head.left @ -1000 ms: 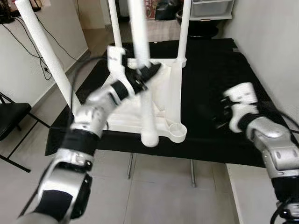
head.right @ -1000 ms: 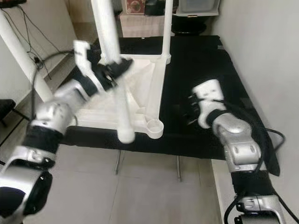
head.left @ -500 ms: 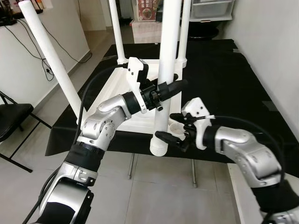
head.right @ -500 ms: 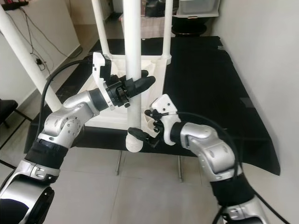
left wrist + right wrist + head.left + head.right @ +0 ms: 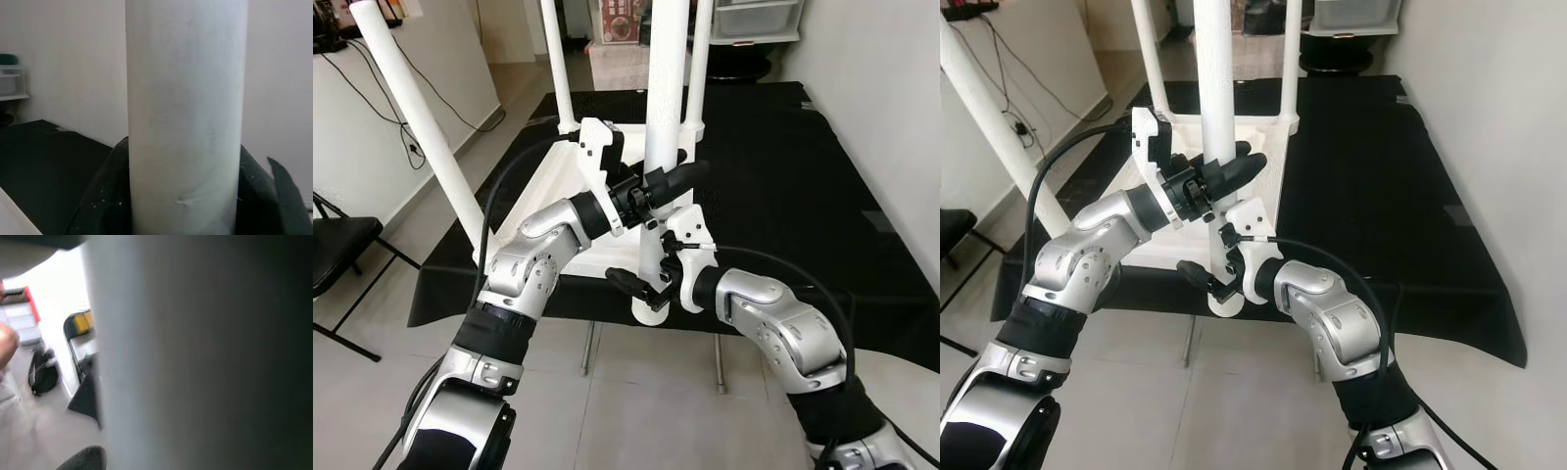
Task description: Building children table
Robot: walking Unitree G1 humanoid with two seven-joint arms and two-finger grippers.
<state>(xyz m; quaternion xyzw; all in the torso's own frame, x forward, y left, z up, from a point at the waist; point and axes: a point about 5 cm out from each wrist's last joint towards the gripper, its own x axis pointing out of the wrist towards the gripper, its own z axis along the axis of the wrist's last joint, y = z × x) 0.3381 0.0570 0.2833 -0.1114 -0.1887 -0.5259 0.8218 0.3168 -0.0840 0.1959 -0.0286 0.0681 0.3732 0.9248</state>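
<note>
Left eye view: left gripper [image 5: 658, 184] clamped on white plastic tube leg [image 5: 664, 117], kept upright over upturned white tabletop [image 5: 570, 227]; right gripper [image 5: 641, 284] closing around its base, steadying for seating; grip there unclear

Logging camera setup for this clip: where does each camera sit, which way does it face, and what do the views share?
Left and right eye views: on the head, looking forward and down at the upturned table top; both arms show.
Left wrist view: along the left gripper, closed around the white leg.
Right wrist view: along the right gripper, close against the leg's lower end.
Shared: the same leg.
</note>
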